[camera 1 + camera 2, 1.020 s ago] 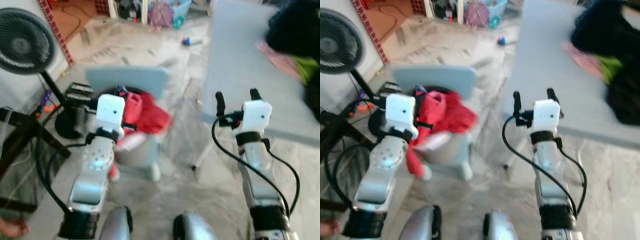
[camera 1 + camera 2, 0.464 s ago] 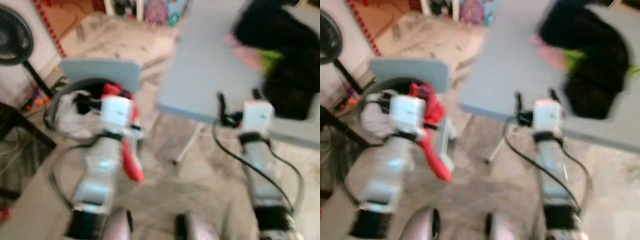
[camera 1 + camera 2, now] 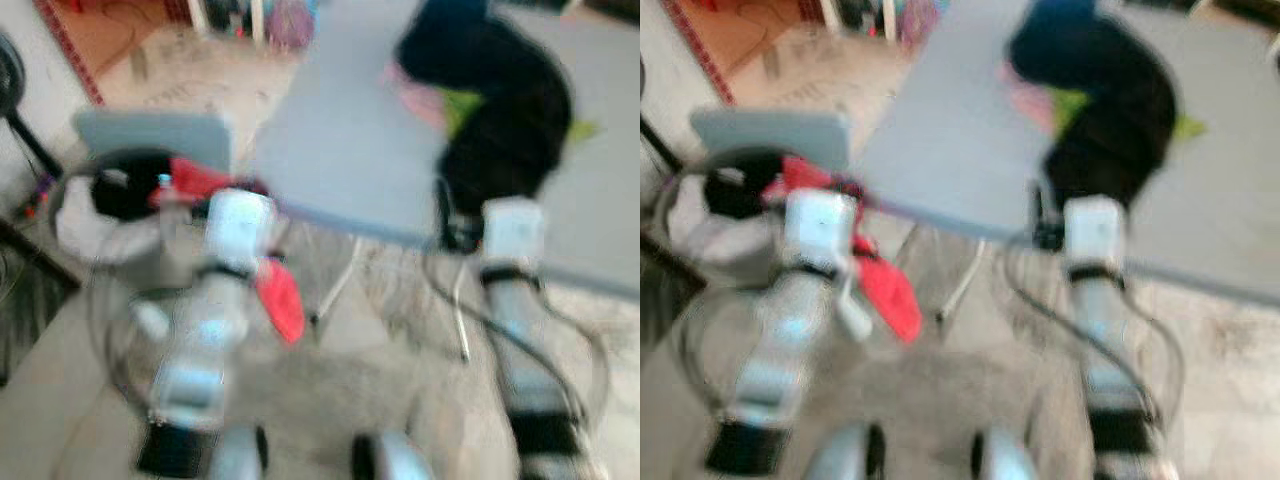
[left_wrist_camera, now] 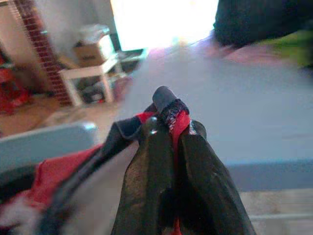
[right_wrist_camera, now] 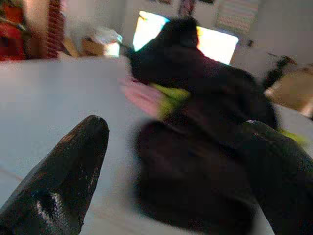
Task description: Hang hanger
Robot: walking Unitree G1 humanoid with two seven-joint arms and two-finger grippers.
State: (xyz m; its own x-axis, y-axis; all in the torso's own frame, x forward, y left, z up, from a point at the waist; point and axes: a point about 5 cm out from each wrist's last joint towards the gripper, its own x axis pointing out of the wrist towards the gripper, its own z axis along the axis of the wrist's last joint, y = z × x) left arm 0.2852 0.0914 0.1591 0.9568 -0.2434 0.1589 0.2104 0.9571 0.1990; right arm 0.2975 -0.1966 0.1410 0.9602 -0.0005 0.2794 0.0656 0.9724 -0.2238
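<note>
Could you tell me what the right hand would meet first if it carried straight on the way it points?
Most likely the dark clothes pile on the grey table, framed by the open right hand; blur leaves depth unclear.

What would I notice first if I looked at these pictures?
Probably the bright red cloth dangling from the left gripper, whose black fingers are pinched shut on it above the floor. Next, the big dark heap of clothes with pink and green bits, piled on the grey table, just ahead of the open right gripper. On the robot's left is a basket holding more clothes.
</note>
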